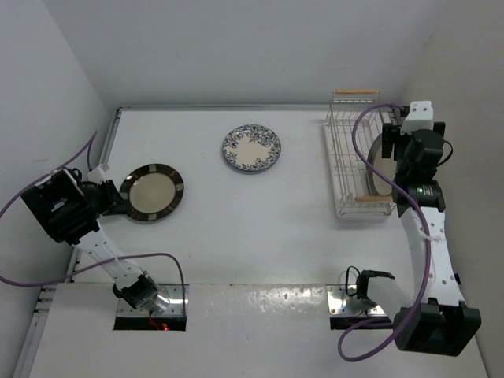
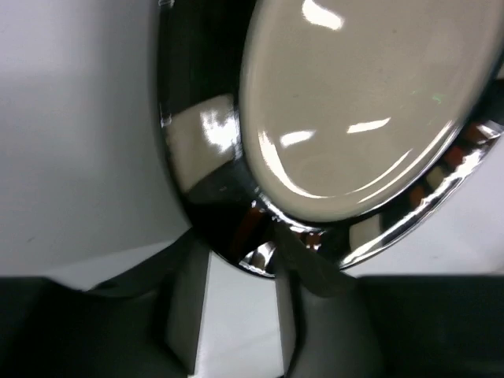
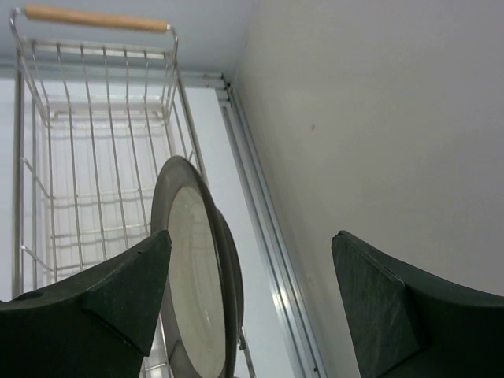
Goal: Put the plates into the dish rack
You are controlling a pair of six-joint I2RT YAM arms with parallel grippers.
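The glossy dark-rimmed plate [image 1: 153, 191] lies flat at the table's left. My left gripper [image 1: 120, 195] is at its left edge, and in the left wrist view [image 2: 240, 272] the jaws are closing on the plate's rim [image 2: 213, 142] at their tips. The blue floral plate [image 1: 250, 148] lies flat at the middle back. The grey-rimmed plate [image 1: 383, 165] stands on edge in the white wire dish rack [image 1: 343, 157] at the right. My right gripper [image 1: 391, 146] hovers above it, wide open and empty [image 3: 252, 240]; the plate [image 3: 193, 283] sits beside its left finger [image 3: 118, 291].
The rack's wooden handles [image 1: 356, 92] are at its far and near ends, and most of its slots [image 3: 94, 157] hold nothing. The right wall [image 3: 378, 118] is close beside the rack. A metal rail [image 3: 260, 236] runs along the table's right edge.
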